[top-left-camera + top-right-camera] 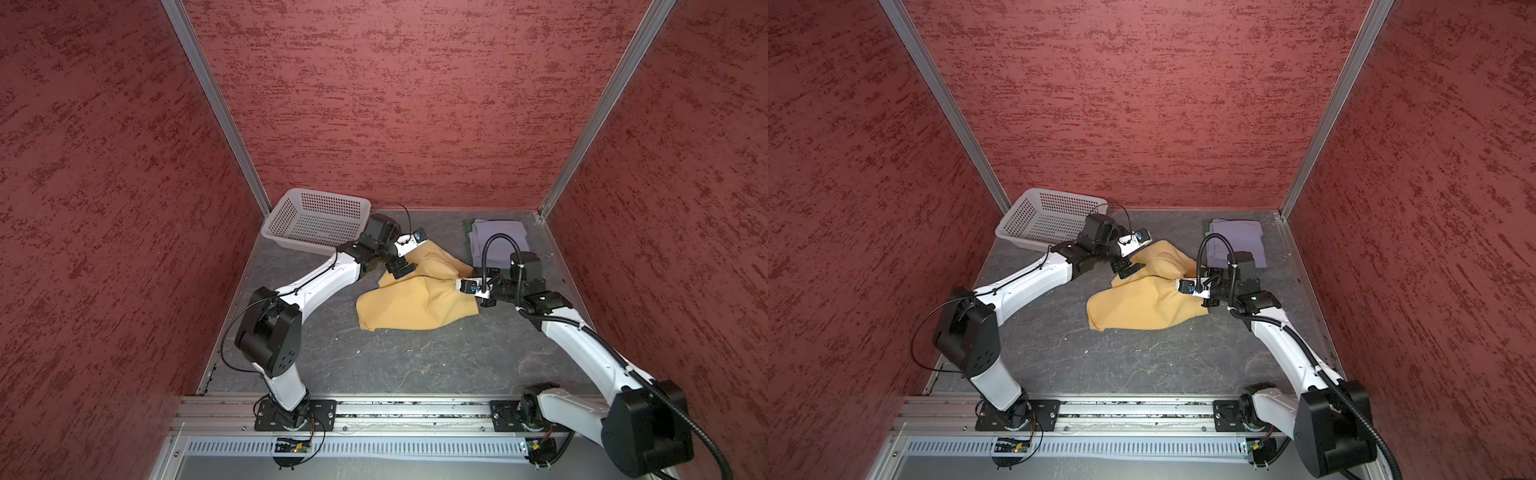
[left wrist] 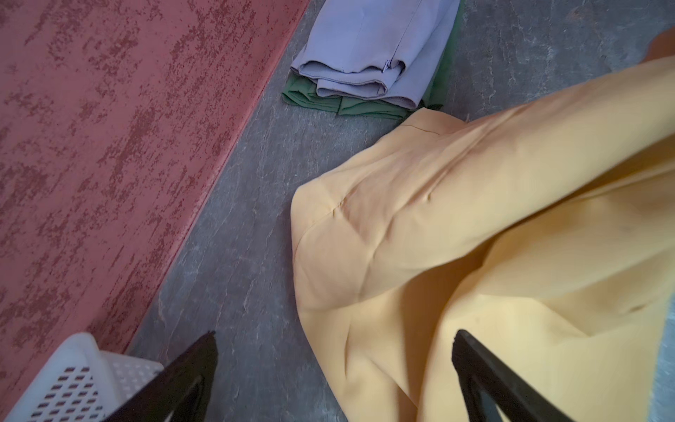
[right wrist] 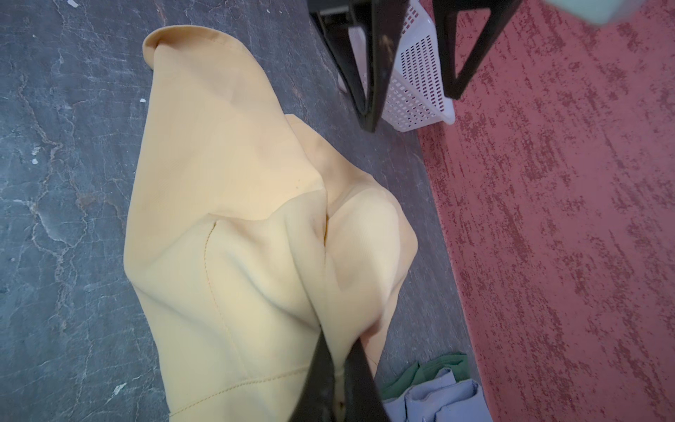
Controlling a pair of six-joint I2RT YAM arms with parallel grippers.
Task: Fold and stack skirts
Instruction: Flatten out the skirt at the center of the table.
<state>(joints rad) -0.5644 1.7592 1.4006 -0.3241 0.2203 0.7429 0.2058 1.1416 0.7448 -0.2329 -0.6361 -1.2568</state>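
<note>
Mustard yellow skirt (image 1: 409,301) is unfolded and rumpled mid-table, between the two arms. I see it in both top views, one end flat toward the near left, the other end bunched and lifted toward the right arm.

Right gripper (image 3: 338,345) is pinching that lifted end. In the right wrist view its fingers (image 3: 317,378) are pressed together with yellow cloth pulled up into them and folds running out from the grip.

Left gripper (image 2: 334,334) is spread wide with nothing between the jaws. In the left wrist view one finger (image 2: 478,369) sits over the skirt's far edge, while its opposite number is over bare table beside the basket (image 1: 307,224). I can't tell whether that finger touches the cloth.

The other two are folded and stacked in the far right corner, pale lavender-grey skirt (image 1: 496,241) on top of dark green skirt (image 2: 317,98), with the green showing along the edges. A corner of the yellow one lies just beside that stack.

The white perforated basket sits at the far left corner against the wall, behind the left wrist, apart from the yellow skirt. The table (image 1: 395,365) is dark grey and marbled.
</note>
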